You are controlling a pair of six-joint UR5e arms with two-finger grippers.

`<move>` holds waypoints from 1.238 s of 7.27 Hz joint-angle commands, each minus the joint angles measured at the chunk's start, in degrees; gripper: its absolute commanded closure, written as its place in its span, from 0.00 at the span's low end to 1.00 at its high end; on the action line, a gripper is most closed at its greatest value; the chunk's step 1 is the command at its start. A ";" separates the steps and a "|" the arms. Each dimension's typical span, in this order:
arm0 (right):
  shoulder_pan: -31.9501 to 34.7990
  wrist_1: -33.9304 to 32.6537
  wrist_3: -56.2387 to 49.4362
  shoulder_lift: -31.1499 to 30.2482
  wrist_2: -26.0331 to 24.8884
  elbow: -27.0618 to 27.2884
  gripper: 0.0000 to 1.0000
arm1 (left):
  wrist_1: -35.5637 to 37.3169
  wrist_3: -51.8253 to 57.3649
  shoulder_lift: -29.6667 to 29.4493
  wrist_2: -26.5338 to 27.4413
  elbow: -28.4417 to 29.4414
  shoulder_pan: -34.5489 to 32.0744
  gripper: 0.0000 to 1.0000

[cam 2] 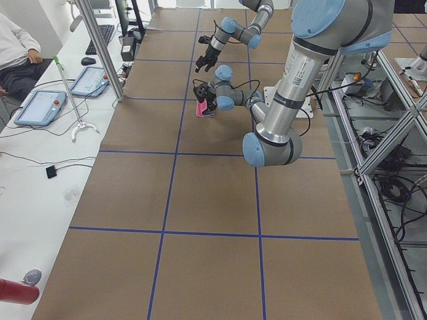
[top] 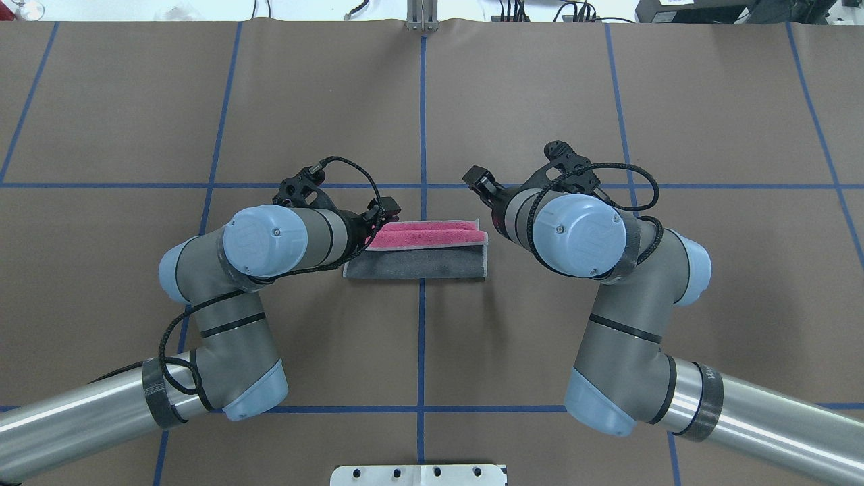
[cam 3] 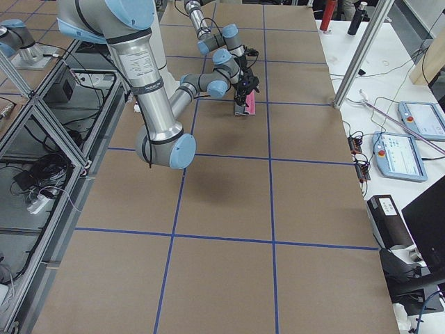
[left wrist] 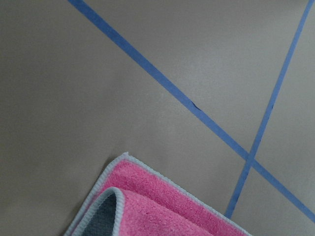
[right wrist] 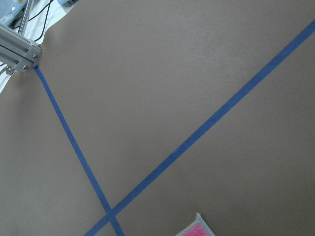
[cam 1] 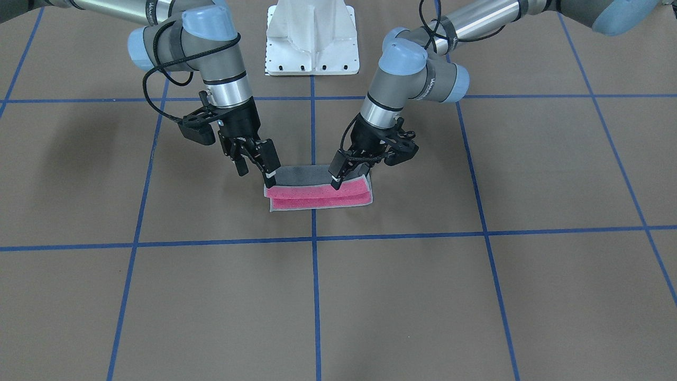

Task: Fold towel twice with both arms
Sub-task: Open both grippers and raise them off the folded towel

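The towel (cam 1: 317, 198) lies folded in a narrow strip at the table's middle. Its dark grey face is up on the robot's side, and two stepped pink layers with pale borders show on the far side. It also shows in the overhead view (top: 415, 262). My right gripper (cam 1: 256, 172) stands at the towel's end on my right, its jaws apart, its fingertips in the air well above the towel. My left gripper (cam 1: 350, 177) stands at the other end, jaws apart, its fingertips also in the air. The left wrist view shows a pink corner (left wrist: 162, 206).
The white pedestal base (cam 1: 312, 47) stands behind the towel on the robot's side. Blue tape lines (cam 1: 314, 233) cross the brown table cover. A desk with tablets (cam 2: 40, 107) and a seated person (cam 2: 13, 53) are beyond the table's far edge.
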 commanded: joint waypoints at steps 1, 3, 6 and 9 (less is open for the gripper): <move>0.19 0.01 -0.25 -0.02 0.02 -0.04 0.00 | -0.01 -0.01 -0.86 0.00 1.06 0.01 0.00; 0.28 0.19 -0.61 -0.11 0.02 0.05 0.00 | 0.08 0.26 -2.35 0.09 1.85 -0.95 0.00; 0.28 0.54 -0.61 -0.46 0.02 0.13 0.00 | -0.01 -0.18 -5.68 1.31 7.03 -5.17 0.00; 0.37 0.45 -0.69 -1.24 0.28 1.45 0.00 | -0.01 0.78 -5.69 0.62 6.26 -5.97 0.00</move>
